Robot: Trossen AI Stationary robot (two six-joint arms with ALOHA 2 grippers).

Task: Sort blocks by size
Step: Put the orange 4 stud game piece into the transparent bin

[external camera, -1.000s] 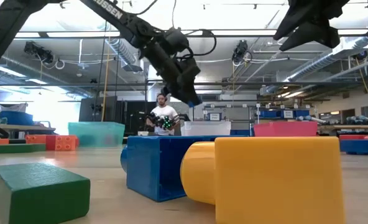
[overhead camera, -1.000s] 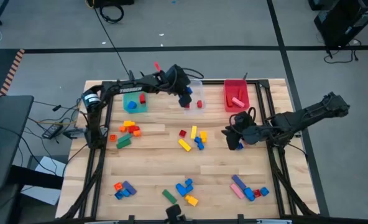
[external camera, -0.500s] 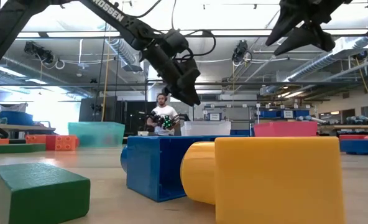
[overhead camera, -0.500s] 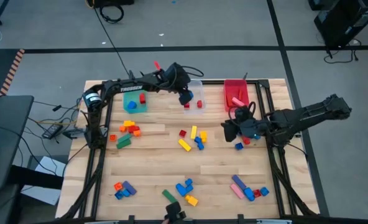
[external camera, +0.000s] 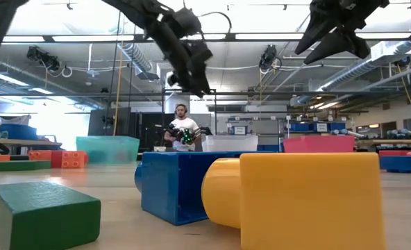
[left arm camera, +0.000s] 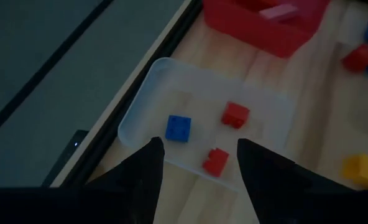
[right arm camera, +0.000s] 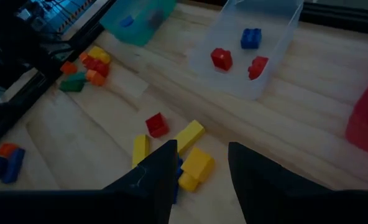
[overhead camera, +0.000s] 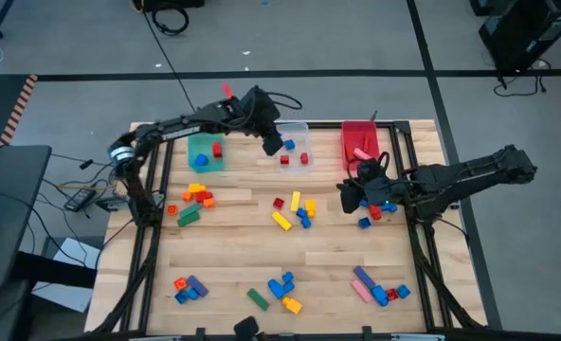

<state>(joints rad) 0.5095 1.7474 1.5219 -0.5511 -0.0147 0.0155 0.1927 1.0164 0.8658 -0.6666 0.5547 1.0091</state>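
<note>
Blocks lie in loose groups on the wooden table [overhead camera: 233, 256]. The clear bin [overhead camera: 297, 134] holds a blue block [left arm camera: 178, 127] and two red blocks [left arm camera: 235, 114]. My left gripper [overhead camera: 272, 144] hangs open and empty above the bin's left end; its view looks down into the bin [left arm camera: 147, 93]. My right gripper [overhead camera: 345, 201] is open and empty above the table, right of the middle group of yellow, red and blue blocks [overhead camera: 298, 210]. That group also shows in the right wrist view [right arm camera: 190, 134]. A blue block [overhead camera: 364, 223] and a red one [overhead camera: 376, 212] lie under the right arm.
A teal bin [overhead camera: 205, 152] with a red and a blue block stands at the far left. A red bin [overhead camera: 360, 147] with a pink block stands at the far right. More block groups lie at the left [overhead camera: 193, 201], near left [overhead camera: 189, 287], near middle [overhead camera: 280, 289] and near right [overhead camera: 377, 287].
My left gripper has risen and drawn back a little toward the table's far left, away from the clear bin's middle. My right gripper has shifted slightly toward the far edge, and a blue and a red block now show beneath its arm.
</note>
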